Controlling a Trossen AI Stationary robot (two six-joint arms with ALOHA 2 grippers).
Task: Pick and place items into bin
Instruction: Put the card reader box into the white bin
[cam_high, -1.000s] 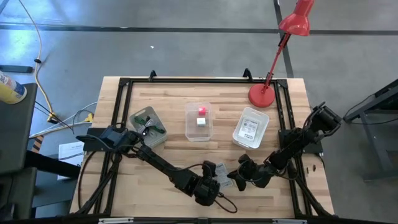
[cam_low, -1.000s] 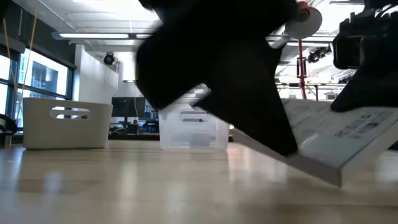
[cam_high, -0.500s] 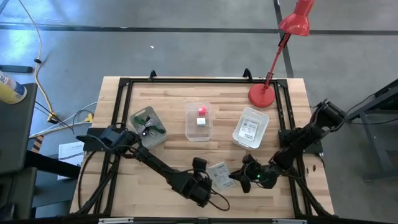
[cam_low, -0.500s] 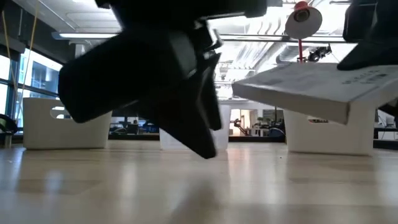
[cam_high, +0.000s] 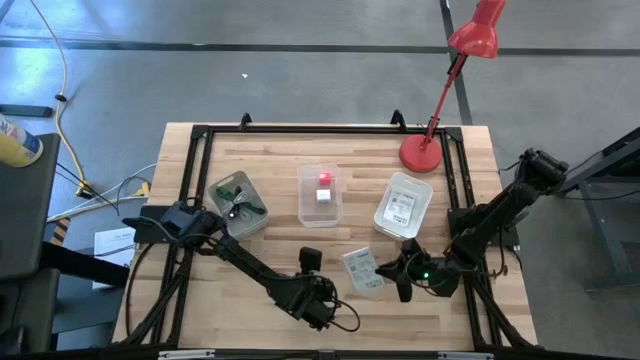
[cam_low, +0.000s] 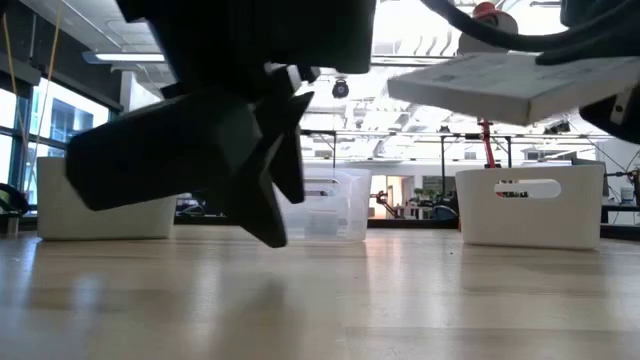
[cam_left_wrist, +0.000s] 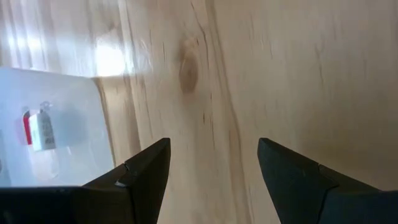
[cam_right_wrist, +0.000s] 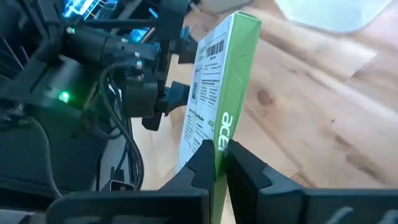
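A flat white packet (cam_high: 362, 271) is pinched by its edge in the right gripper (cam_high: 391, 272); slippage is risked; the left gripper (cam_high: 309, 264) is spread, empty.

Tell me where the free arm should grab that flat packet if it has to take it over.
Grip the packet across its thin edge at the end away from the right gripper, which pinches the other end. It is flat, lifted off the table, so open jaws like the left gripper's would likely fit.

"acer" in white on the green edge of the flat printed packet (cam_right_wrist: 214, 118), barcode above
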